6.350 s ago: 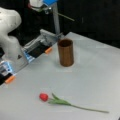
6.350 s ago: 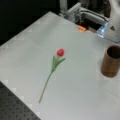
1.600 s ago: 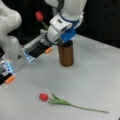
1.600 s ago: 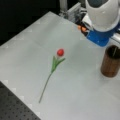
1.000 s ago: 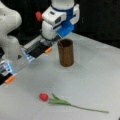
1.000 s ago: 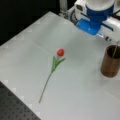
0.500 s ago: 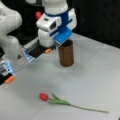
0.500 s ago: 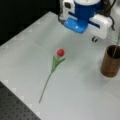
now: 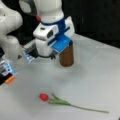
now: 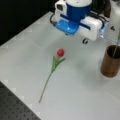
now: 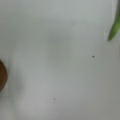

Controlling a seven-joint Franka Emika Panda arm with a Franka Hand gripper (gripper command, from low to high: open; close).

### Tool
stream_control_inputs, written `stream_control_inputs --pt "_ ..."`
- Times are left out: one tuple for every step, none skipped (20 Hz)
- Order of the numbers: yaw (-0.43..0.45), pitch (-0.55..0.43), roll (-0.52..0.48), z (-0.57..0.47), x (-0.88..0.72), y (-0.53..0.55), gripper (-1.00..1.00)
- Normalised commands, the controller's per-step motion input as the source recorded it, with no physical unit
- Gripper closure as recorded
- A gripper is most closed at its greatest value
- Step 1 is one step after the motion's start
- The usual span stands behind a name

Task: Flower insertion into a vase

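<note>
Flower (image 9: 57, 100) and vase (image 9: 66, 56) are both in plain sight, well apart on the table, and the gripper (image 10: 72, 28) holds neither. Its fingers do not show in the wrist view, but under the blue-and-white hand they are spread wide apart. In a front view the hand hangs above the table beyond the red bloom (image 10: 60, 52), well to the left of the vase (image 10: 111, 63); in a front view it stands in front of the vase's upper part and covers the rim.

The flower lies flat on the table, red head toward a front view's left, green leaves just behind the head, and the thin stem (image 9: 90, 109) running off to the right. Lying free like that, with nothing near it, it looks open to a grasp from above. The wrist view shows bare table, a green leaf tip (image 11: 114, 27) at the upper right edge and a curved brown sliver (image 11: 2, 75) at the left edge, probably the vase's side.

A thin green line (image 10: 115, 47) rises from the vase's dark mouth; it may be a stem already standing there, though the view is too poor to be sure.

The table (image 10: 75, 95) is pale grey and matte. A dark perforated board (image 10: 15, 107) borders it at a front view's bottom left, and the background is black.
</note>
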Motion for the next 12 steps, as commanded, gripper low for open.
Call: stream_control_inputs --pt "0.148 -0.009 -0.133 -0.08 0.17 -0.24 -1.00" --pt "0.150 -0.005 -0.126 -0.05 0.15 -0.21 -1.00" --pt "0.151 -0.001 -0.117 -0.03 0.14 -0.18 -1.00" --pt "0.153 0.001 -0.109 -0.01 0.12 -0.15 -1.00" --pt "0.128 0.034 -0.104 0.00 0.12 -0.15 -1.00" --pt "0.121 0.049 -0.089 -0.01 0.14 -0.17 -1.00" --pt "0.120 0.056 -0.084 -0.01 0.14 -0.19 -1.00" --pt "0.120 0.065 -0.086 -0.03 0.16 -0.21 -1.00" --pt "0.124 0.065 -0.095 -0.06 0.18 -0.25 -1.00" --pt "0.128 0.065 -0.089 -0.07 0.21 -0.29 -1.00" --pt "0.134 0.067 -0.073 -0.08 0.25 -0.34 -1.00" --pt "0.140 0.066 -0.069 -0.08 0.27 -0.36 -1.00"
